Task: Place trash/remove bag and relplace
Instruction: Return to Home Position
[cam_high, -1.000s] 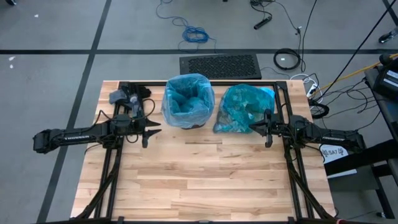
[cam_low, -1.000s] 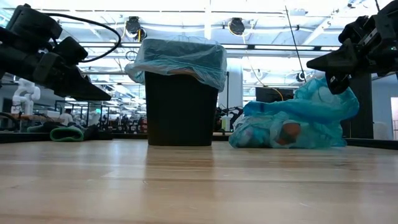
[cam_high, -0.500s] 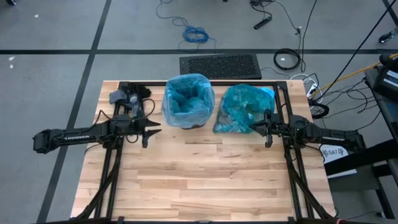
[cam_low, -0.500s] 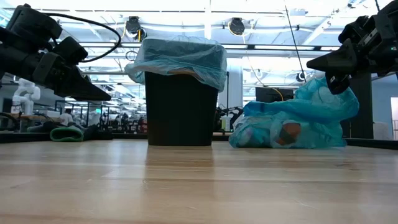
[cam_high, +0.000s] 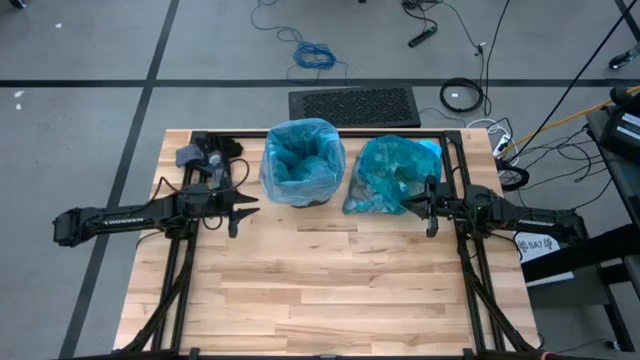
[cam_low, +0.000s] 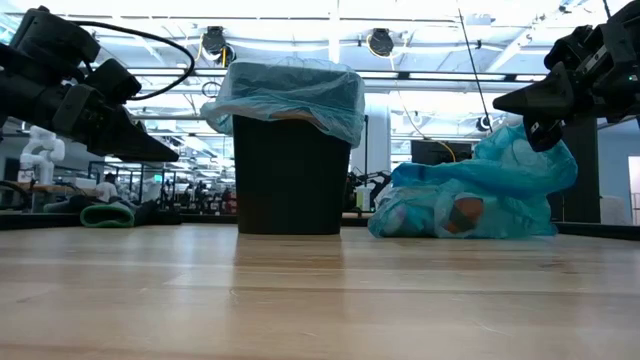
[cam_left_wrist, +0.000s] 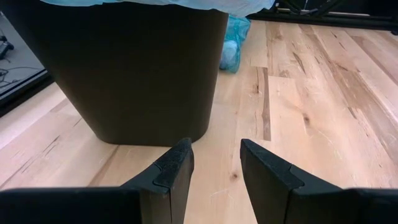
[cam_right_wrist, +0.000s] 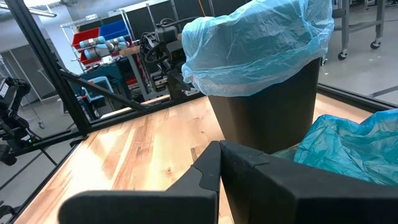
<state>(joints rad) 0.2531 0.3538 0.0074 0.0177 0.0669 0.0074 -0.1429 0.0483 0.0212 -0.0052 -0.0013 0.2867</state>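
The black square bin (cam_low: 288, 175) stands on the table's far middle, lined with a pale sky-blue bag (cam_high: 302, 160) whose rim folds over its edge (cam_right_wrist: 261, 43). Right of it the dark teal bag (cam_high: 388, 176) lies slumped on the table (cam_low: 480, 195), with brown and white trash (cam_low: 462, 213) showing through it. My left gripper (cam_high: 241, 208) hovers open, left of the bin and nearer than it (cam_left_wrist: 214, 165). My right gripper (cam_high: 426, 206) is shut, level, at the teal bag's near right edge, above its raised top (cam_low: 505, 102). My right gripper (cam_right_wrist: 221, 155) is shut, with nothing showing between its fingers. It hangs just over the teal bag's raised top (cam_low: 522, 145); I cannot tell whether it touches the plastic.
Dark clutter (cam_high: 205, 156) lies at the table's far left corner. A black frame rail (cam_high: 380, 134) runs along the far edge behind the bin and bag. Bare boards (cam_high: 330, 290) fill the near half of the table.
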